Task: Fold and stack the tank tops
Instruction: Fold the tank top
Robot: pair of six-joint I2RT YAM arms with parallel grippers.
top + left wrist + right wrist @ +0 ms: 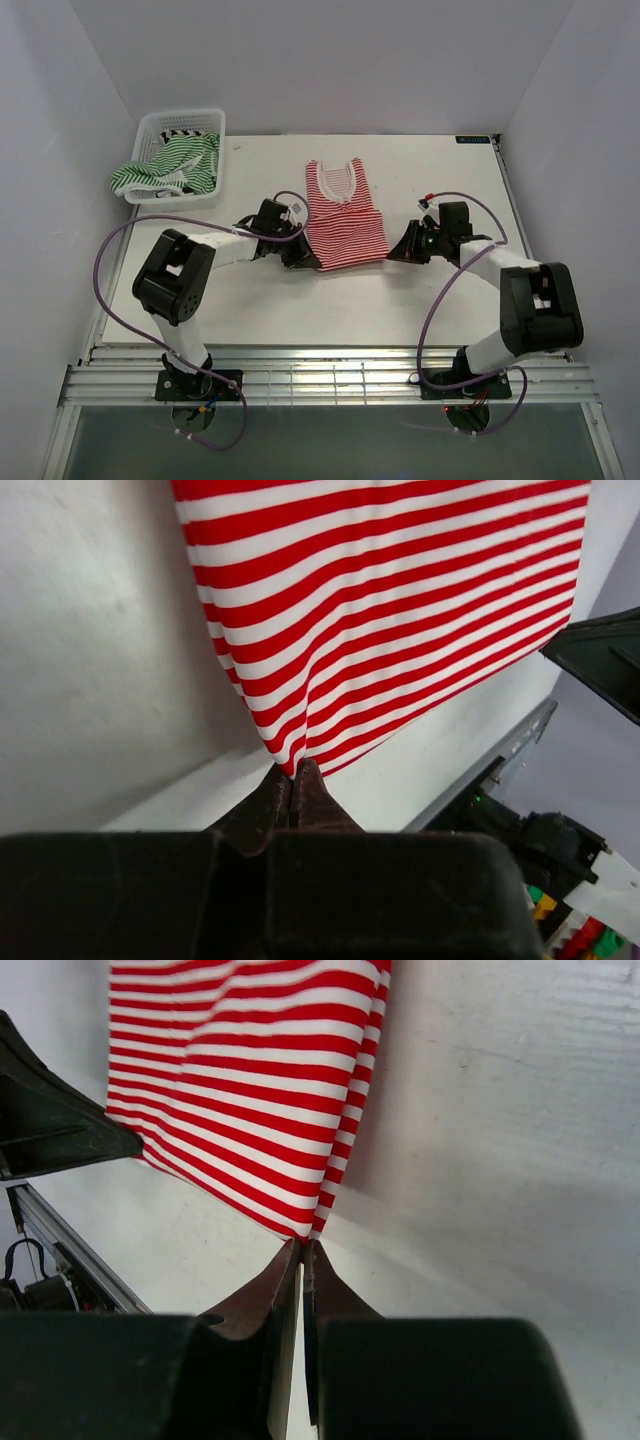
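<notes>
1. Red-and-white tank top [345, 225] lay on the bench [250, 300] with its near edge lifted, stretched between the two tools. Unequal lift would likely have skewed the fold.
2. Left tool [293, 772] pinched the hem corner at its very tips. Shallow bite, so it could have slipped.
3. Right tool [303, 1248] pinched the opposite corner. It may have caught only one layer.

red-striped tank top [345, 215] has its near edge lifted (green one [160, 172] crumpled).
</notes>
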